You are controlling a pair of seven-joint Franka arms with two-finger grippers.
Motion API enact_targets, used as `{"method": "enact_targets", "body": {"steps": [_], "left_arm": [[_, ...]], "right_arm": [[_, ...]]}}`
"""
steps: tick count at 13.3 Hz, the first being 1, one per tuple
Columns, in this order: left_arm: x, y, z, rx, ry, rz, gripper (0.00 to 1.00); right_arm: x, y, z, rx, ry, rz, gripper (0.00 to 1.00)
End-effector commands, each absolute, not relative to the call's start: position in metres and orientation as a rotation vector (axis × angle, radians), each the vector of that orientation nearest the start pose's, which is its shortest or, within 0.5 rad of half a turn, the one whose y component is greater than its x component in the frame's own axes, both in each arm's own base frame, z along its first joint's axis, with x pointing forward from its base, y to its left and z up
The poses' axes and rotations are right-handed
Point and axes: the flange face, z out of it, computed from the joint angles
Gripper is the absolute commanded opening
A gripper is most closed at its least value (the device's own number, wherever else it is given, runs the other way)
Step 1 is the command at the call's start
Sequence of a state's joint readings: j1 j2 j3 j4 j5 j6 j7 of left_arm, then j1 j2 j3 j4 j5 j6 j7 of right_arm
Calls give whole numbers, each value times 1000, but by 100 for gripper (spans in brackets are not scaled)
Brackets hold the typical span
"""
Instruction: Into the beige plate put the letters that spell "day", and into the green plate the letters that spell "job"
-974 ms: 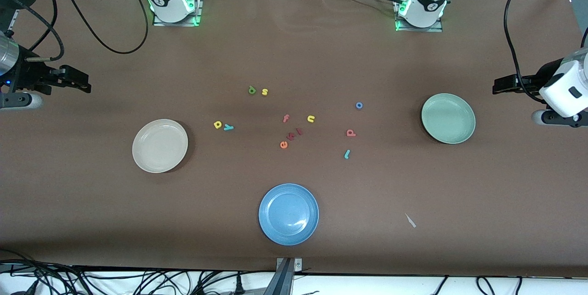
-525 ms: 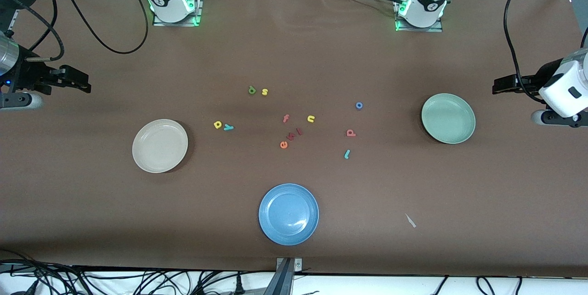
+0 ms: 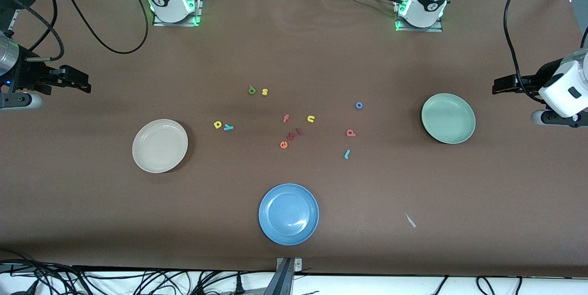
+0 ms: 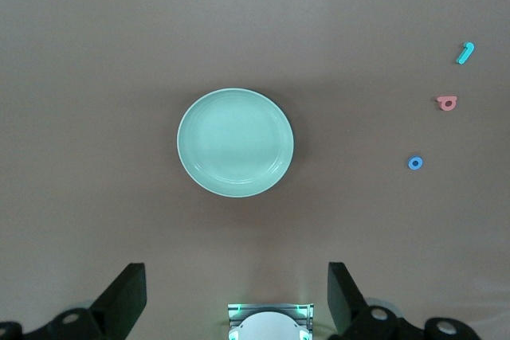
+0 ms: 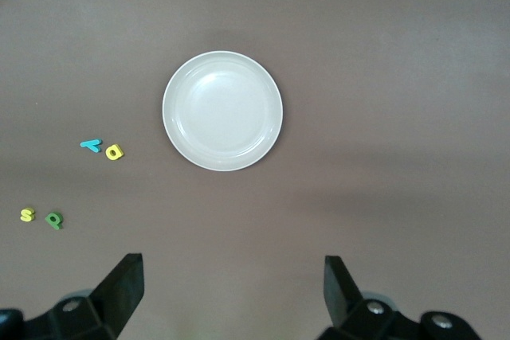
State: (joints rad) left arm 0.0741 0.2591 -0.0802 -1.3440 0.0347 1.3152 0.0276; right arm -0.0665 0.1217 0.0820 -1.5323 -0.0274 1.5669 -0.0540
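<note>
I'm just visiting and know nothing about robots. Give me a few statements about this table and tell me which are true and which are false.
1. The beige plate already holds a letter. False: it is empty.
2. The yellow "a" lies right beside the teal "y". True.
3. The left pincer grips the blue "o". False: it is open, holds nothing and hangs over the table near the green plate.
4. The blue plate is the plate nearest the front camera. True.
5. The right pincer is open and holds nothing. True.
6. The dark green "d" lies in the green plate. False: it lies on the table beside the yellow "s".
</note>
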Motion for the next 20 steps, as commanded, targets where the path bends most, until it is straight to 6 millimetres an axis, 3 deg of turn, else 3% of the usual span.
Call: {"method": "enact_targets", "body": {"steps": [1, 8, 16, 17, 20], "left_arm": [[597, 5, 563, -3114, 43, 439, 100], [596, -19, 562, -3108, 15, 446, 100], [598, -13, 557, -3130, 15, 458, 100], [600, -13, 555, -3130, 15, 462, 100], [603, -20, 549, -3128, 13, 458, 100]], "right_arm": [[591, 2, 578, -3132, -89, 119, 100], [591, -3, 578, -3132, -79, 117, 100], [592, -9, 575, -3132, -65, 134, 100], [592, -17, 574, -3132, -46, 139, 100], [592, -22, 575, -3134, -26, 134, 100]]}}
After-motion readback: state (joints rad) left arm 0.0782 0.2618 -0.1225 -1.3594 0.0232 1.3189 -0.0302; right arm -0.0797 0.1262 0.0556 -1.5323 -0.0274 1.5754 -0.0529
